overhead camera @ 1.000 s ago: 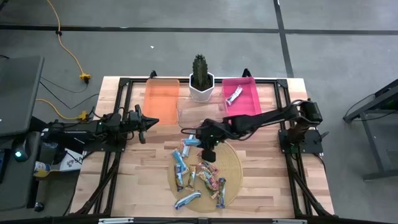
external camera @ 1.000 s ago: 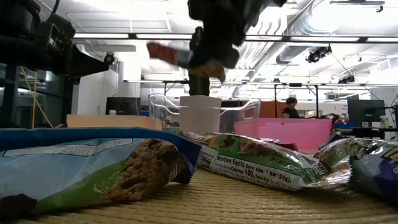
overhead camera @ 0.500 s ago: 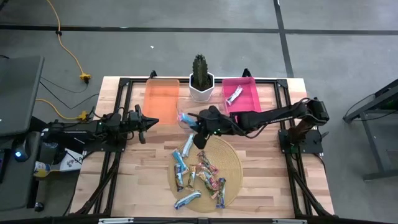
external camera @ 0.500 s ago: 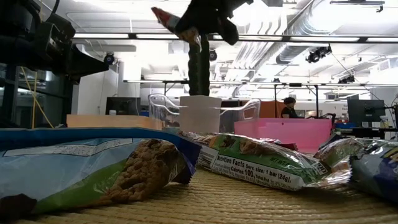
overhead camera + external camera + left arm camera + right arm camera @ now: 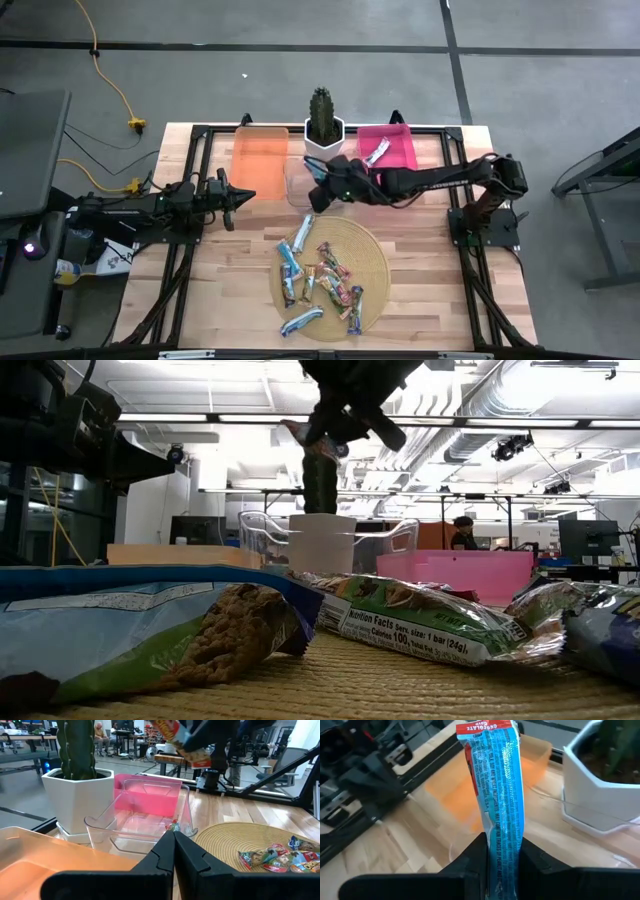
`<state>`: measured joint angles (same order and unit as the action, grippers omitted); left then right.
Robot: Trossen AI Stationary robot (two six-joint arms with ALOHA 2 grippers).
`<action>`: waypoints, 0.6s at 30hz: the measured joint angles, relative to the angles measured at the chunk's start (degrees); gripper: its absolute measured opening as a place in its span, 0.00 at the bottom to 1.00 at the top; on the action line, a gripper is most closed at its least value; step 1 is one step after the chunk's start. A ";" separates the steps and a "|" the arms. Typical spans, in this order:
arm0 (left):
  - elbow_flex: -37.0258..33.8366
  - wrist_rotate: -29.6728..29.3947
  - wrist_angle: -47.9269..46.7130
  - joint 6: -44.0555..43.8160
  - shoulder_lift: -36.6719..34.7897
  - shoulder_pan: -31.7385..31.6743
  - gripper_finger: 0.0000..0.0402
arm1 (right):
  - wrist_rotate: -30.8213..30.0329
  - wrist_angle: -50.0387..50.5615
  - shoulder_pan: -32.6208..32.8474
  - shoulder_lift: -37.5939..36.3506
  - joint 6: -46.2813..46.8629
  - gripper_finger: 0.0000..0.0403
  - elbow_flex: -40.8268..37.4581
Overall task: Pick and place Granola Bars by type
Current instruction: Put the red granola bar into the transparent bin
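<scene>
The right gripper [image 5: 325, 187] is clamped on a blue-and-white granola bar [image 5: 496, 780], its fingers [image 5: 470, 857] nearly closed on the wrapper's lower part so that the rest stands up past them with a red end band at the top; in the high view it hangs above the clear bin [image 5: 300, 180], which sits between the orange bin [image 5: 258, 160] on the left and the pink bin [image 5: 395, 160] on the right, just in front of the white cactus pot [image 5: 323, 140]. The bar looks light, and it holds its length unsupported, so the contents seem fairly stiff, though a hard squeeze would probably crumble them. The foil is glossy and likely slippery, so a pinch across the width, as here, seems safer than one on the crimped end, which could tear or slide. One bar [image 5: 376, 152] already lies in the pink bin. The remaining bars [image 5: 318, 280] lie scattered, some overlapping, on the round woven mat [image 5: 375, 262] nearer the front of the table; those are best taken across the narrow width near the middle, starting with ones lying free on top. The left gripper [image 5: 236, 194] waits fully closed and empty at the left, beside the orange bin
</scene>
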<state>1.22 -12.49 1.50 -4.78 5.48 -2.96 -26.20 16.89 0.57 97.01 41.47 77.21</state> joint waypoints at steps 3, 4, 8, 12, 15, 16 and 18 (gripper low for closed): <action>0.02 0.00 0.01 -0.01 0.00 -0.01 0.00 | 1.25 1.88 -1.08 0.00 1.79 0.14 0.00; 0.01 0.00 0.00 0.00 0.00 -0.02 0.00 | 1.90 2.47 -1.46 0.00 2.03 0.14 0.00; 0.01 0.00 0.01 0.00 0.00 0.00 0.00 | 4.22 5.59 -2.87 0.00 1.92 0.14 0.00; 0.01 0.01 0.02 -0.01 0.00 -0.02 0.00 | 7.39 8.32 -4.49 0.00 -4.87 0.14 -0.02; 0.00 0.00 0.02 -0.01 0.00 -0.02 0.00 | 11.49 9.18 -5.85 0.02 -14.27 0.14 -0.02; 0.02 0.00 0.01 0.00 0.00 -0.02 0.00 | 12.81 9.18 -6.25 0.02 -17.26 0.14 -0.02; 0.01 0.00 0.02 -0.02 0.00 -0.01 0.00 | 14.26 9.13 -7.08 0.02 -21.71 0.14 -0.02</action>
<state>1.22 -12.49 1.52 -4.80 5.48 -2.97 -11.94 26.02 -6.51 97.03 19.75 77.19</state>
